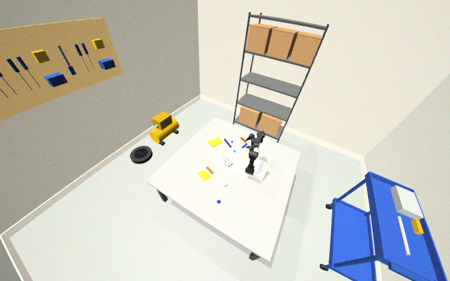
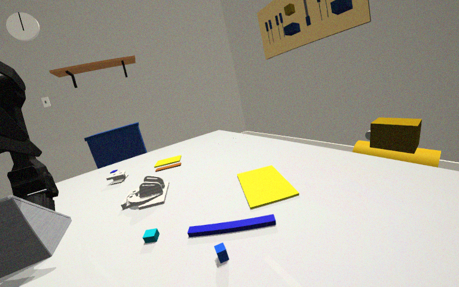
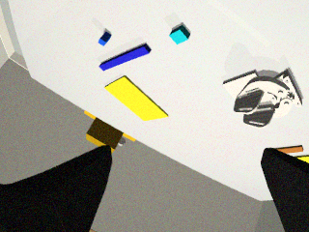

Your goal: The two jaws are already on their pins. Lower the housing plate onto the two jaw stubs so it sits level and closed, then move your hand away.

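Observation:
The jaw assembly (image 1: pixel 227 161) (image 2: pixel 150 191) (image 3: pixel 263 99) lies on the table. Its two curved jaws, with dark-sided raised parts, sit side by side over a pale base plate. A separate small white piece with turned-down sides, apparently the housing plate (image 1: pixel 224 182) (image 2: pixel 116 176), rests on the table apart from the assembly. It is not visible in the wrist view. My gripper (image 1: pixel 248 141) (image 3: pixel 191 157) is wide open, with nothing between its fingers. It is raised above the table on the shelving side, away from both the assembly and the white piece. The exterior view does not show the fingers.
A dark blue bar (image 1: pixel 227 143) (image 2: pixel 233 225) (image 3: pixel 126 57), a teal block (image 1: pixel 234 150) (image 2: pixel 150 235) (image 3: pixel 179 35) and a large yellow sheet (image 1: pixel 215 141) (image 2: pixel 267 186) (image 3: pixel 136 99) lie beyond the assembly. A smaller yellow sheet (image 1: pixel 204 175) (image 2: pixel 168 161) and an orange strip (image 1: pixel 209 170) (image 2: pixel 168 167) lie nearby.

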You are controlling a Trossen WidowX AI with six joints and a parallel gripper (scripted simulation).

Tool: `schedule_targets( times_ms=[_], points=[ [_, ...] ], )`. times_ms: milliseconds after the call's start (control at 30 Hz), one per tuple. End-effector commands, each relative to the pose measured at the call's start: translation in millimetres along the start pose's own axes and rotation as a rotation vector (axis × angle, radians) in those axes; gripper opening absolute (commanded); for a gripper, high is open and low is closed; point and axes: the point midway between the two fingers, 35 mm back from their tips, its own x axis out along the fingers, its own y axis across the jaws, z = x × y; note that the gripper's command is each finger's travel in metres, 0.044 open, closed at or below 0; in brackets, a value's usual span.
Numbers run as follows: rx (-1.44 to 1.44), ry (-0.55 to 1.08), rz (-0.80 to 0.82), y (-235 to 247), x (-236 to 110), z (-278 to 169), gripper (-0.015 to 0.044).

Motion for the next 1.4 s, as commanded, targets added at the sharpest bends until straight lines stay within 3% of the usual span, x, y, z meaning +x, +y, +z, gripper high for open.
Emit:
schedule_targets(
  times_ms=[0,1367],
  points=[
    [0.000,0.000,0.000,0.0,0.0,0.0,0.0426],
    [-0.826,-0.109,-0.223,-52.2,59.7,-88.9,0.0440]
  ],
)
